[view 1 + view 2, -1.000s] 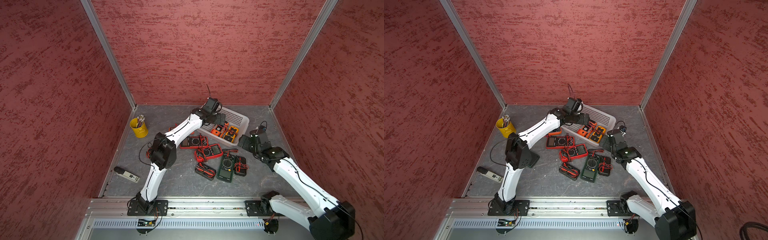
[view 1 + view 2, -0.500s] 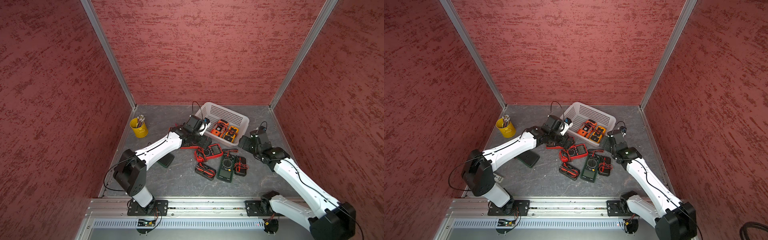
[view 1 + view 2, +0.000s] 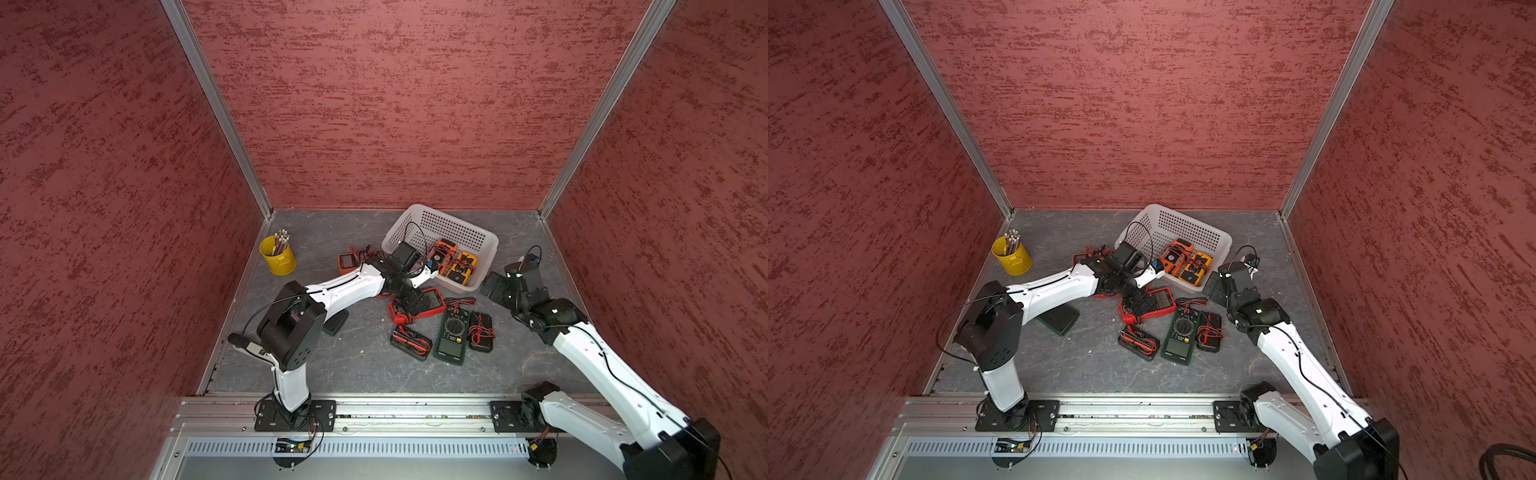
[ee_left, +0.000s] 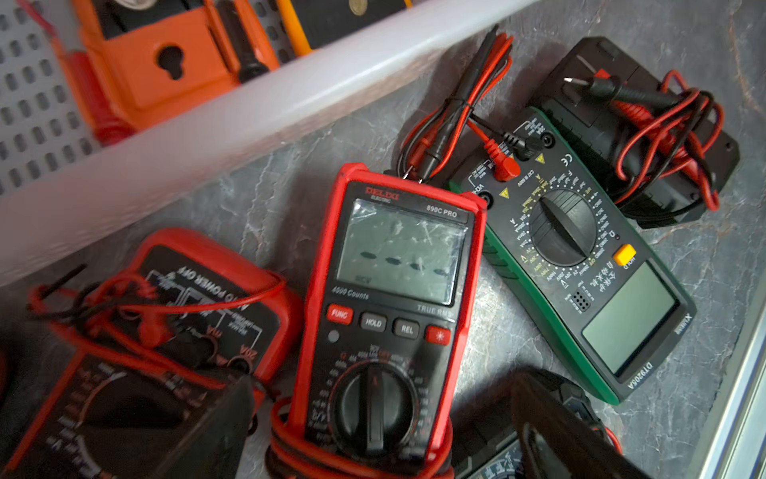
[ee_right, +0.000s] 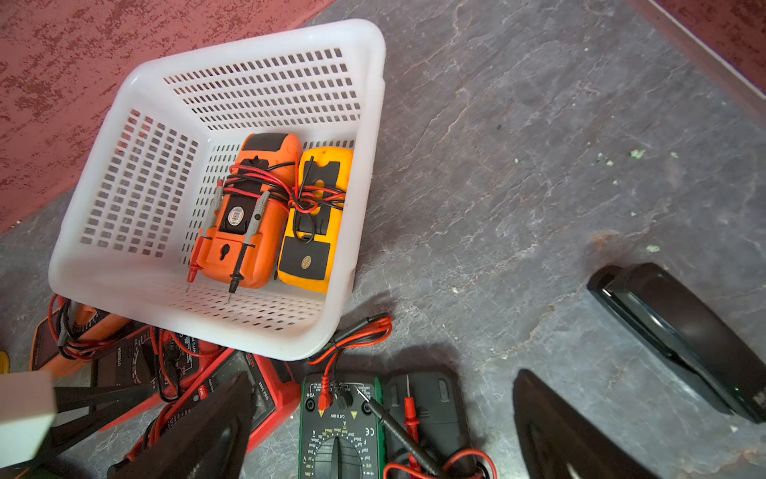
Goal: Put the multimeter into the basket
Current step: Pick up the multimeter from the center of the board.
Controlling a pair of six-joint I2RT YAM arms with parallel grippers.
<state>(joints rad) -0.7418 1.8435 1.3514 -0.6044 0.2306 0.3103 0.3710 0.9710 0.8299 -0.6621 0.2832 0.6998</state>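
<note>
- My left jaws and right jaws stand spread, both empty.
- Red multimeter (image 4: 385,290): stiff, likely hefty, with a grippy shell; I'd pinch its long sides, clear of the leads (image 4: 286,450).

In the left wrist view you get only dark, blurred fingers (image 4: 215,431) of the left gripper (image 4: 383,381), cut off by the picture's edge; the leads-draped red multimeter (image 4: 166,331) beside them is cropped, its print partly readable; the basket (image 4: 248,116) rim is a soft white band, and the orange multimeter (image 4: 166,62) inside runs out of view. In both top views the left arm (image 3: 345,286) covers the dial end of the red DELIXI multimeter (image 3: 434,297); in a top view it hides part of a small device (image 3: 251,348); no display is legible. In the right wrist view the green multimeter (image 5: 340,431) and a black device (image 5: 684,340) are cropped.
</note>
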